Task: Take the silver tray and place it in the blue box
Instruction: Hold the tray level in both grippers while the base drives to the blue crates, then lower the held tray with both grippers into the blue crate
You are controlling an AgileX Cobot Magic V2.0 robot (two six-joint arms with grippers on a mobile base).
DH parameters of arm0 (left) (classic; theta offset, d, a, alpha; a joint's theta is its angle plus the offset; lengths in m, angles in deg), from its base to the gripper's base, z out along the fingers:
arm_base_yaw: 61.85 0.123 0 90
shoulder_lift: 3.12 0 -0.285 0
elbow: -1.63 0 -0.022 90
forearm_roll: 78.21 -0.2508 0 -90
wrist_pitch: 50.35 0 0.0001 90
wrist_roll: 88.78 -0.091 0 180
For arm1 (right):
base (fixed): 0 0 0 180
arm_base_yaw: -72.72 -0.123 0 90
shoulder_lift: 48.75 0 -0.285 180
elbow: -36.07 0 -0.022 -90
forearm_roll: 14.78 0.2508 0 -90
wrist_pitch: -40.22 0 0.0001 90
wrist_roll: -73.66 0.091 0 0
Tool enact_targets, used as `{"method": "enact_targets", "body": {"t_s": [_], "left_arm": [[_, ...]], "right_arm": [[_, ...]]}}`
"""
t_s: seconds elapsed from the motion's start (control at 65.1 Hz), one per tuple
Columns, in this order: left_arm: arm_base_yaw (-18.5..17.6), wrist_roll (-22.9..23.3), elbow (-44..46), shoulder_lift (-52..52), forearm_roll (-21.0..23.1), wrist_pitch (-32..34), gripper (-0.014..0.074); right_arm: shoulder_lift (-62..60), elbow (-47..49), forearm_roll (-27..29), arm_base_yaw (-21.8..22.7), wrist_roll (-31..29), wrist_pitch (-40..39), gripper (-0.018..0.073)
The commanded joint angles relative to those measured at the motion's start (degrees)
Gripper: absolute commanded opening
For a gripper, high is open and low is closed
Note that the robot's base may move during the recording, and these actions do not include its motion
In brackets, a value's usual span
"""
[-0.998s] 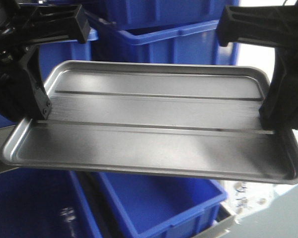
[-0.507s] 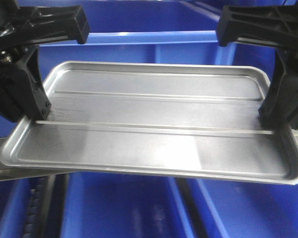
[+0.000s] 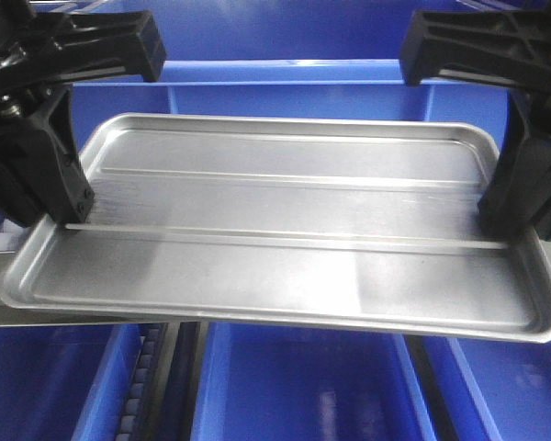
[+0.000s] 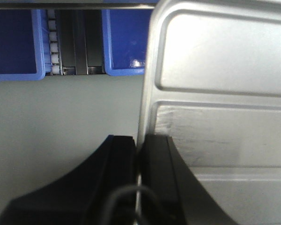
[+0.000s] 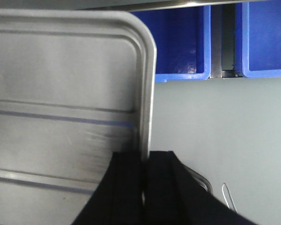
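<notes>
The silver tray is shiny, with two long ridges, and hangs level in the air between both grippers. My left gripper is shut on its left rim, which the left wrist view shows pinched between the fingers beside the tray floor. My right gripper is shut on the right rim, also seen in the right wrist view beside the tray. A blue box with a thick rim stands behind the tray. More blue crates lie below it.
A dark roller rail runs between the lower crates and also shows in the left wrist view. Blue crates line the far side of a grey floor. A metal rim corner and a wire piece lie under my right gripper.
The tray stays gripped the same way by both grippers. The blue crates behind and below it have shifted in view; a wide crate rim now lies straight behind the tray.
</notes>
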Motion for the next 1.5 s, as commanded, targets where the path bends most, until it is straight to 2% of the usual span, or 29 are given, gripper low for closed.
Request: {"method": "enact_targets", "body": {"t_s": [0.0,0.722,0.967,1.06,1.136,1.244,1.49], "left_arm": [[0.28,0.25,1.78,1.5,-2.09,0.2,-0.0008],[0.28,0.25,1.78,1.5,-2.09,0.6,-0.0008],[0.28,0.25,1.78,1.5,-2.09,0.85,-0.0007],[0.28,-3.15,2.03,1.5,-1.67,1.06,-0.0007],[0.28,-6.22,3.16,1.5,-0.16,0.67,-0.0007],[0.28,-7.27,6.23,1.5,-0.16,-1.08,-0.0008],[0.28,-10.98,17.11,-0.21,-0.64,-2.06,-0.0007]], "right_arm": [[-1.35,1.67,-2.74,0.33,-0.99,0.23,0.007],[-1.35,1.67,-2.74,0.33,-0.99,0.23,0.007],[-1.35,2.04,-3.15,0.39,-0.99,-1.92,0.007],[-1.35,4.05,-3.15,1.55,-1.34,-1.06,0.007],[-1.35,6.75,-2.82,2.78,-4.54,0.58,0.007],[-1.35,11.23,-2.08,3.89,-9.26,2.6,0.007],[-0.5,18.91,-0.82,6.54,-14.1,1.68,0.007]]}}
